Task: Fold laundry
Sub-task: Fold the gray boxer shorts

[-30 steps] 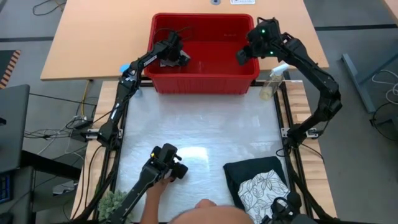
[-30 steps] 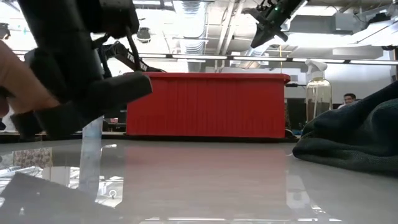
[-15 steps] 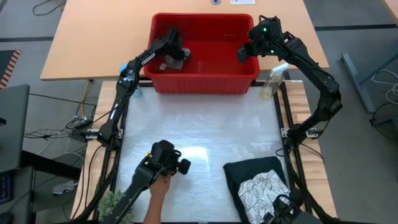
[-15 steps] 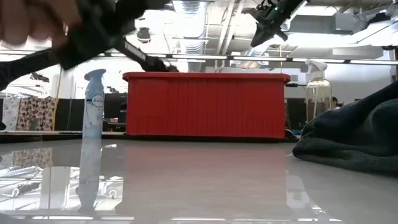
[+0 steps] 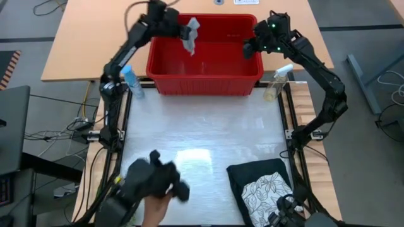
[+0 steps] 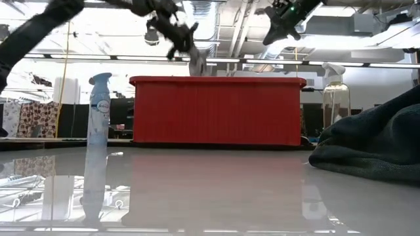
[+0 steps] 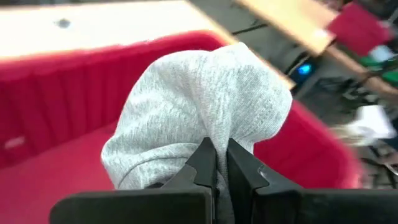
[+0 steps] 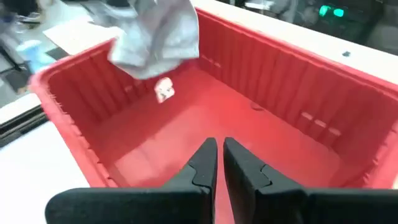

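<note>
— Where is the small grey knitted cloth (image 5: 191,29)?

— Off the floor of the red ribbed plastic basket (image 5: 204,79), which sits at the far edge of the white table top (image 5: 202,126). The left gripper (image 5: 177,23) has it above the basket's far left part, and the cloth hangs below the fingers.

— How do that gripper's jaws stand?

— Pressed together on a bunched fold of the cloth; the left wrist view shows the two dark fingers (image 7: 205,163) nearly touching with grey fabric pinched between them.

— And the other arm?

— The right gripper (image 5: 250,43) hangs above the basket's right part, holding nothing. Its jaws are almost together, only a thin gap between them, and the red basket floor shows beyond them.

— The rest of the laundry?

— On the near right part of the table lies a folded dark blue-black garment (image 5: 254,176), with a folded white cloth with a grey leaf print (image 5: 267,193) on top of it.

— Anything else around?

— A blue spray bottle (image 5: 130,82) stands just left of the basket, and a clear spray bottle with a white head (image 5: 276,84) just right of it. At the near left a person's hand (image 5: 153,209) holds a dark handle-like device (image 5: 150,182).
</note>
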{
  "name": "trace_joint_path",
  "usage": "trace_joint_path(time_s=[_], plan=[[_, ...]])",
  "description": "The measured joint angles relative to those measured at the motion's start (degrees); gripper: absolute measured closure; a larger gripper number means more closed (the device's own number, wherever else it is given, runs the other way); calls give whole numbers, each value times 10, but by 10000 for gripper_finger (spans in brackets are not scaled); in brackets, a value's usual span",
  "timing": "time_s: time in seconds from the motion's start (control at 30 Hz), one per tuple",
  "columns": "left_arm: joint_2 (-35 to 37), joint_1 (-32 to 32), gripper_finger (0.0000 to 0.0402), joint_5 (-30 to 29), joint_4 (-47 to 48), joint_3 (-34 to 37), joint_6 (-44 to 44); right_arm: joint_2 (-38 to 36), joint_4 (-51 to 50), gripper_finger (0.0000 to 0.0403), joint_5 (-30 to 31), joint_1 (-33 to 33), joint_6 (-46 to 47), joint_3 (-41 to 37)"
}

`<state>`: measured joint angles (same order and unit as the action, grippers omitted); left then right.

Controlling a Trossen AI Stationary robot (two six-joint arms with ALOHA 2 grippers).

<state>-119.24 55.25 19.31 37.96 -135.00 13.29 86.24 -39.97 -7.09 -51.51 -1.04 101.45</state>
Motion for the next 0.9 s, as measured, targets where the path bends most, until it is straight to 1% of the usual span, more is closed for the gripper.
trace_joint_path(time_s=[0.13,0.23,0.37,0.47,0.53,0.6,0.67,0.7,0.77,0.83,0.9], plan=[[83,-33,401,23,27,1,1,0,10,347,-39,-10,-9,0],[144,-62,401,45,81,0,-1,0,20,347,-50,-11,-10,0],[202,-119,401,49,211,0,-26,0,23,347,-54,-11,-6,0],[231,-171,401,62,301,1,-30,0,23,347,-89,-5,22,0],[248,-207,401,100,321,1,-1,0,20,347,-117,7,46,0],[263,-247,401,136,318,1,27,0,7,347,-136,26,66,0],[275,-295,401,144,314,1,49,0,-8,347,-141,49,76,0],[281,-318,401,141,318,1,59,0,-17,347,-141,62,79,0],[290,-363,401,116,327,8,68,0,-33,347,-141,91,82,0],[303,-406,401,70,333,32,82,0,-46,347,-141,122,89,0],[323,-448,401,31,317,74,110,0,-54,347,-141,152,102,0]])
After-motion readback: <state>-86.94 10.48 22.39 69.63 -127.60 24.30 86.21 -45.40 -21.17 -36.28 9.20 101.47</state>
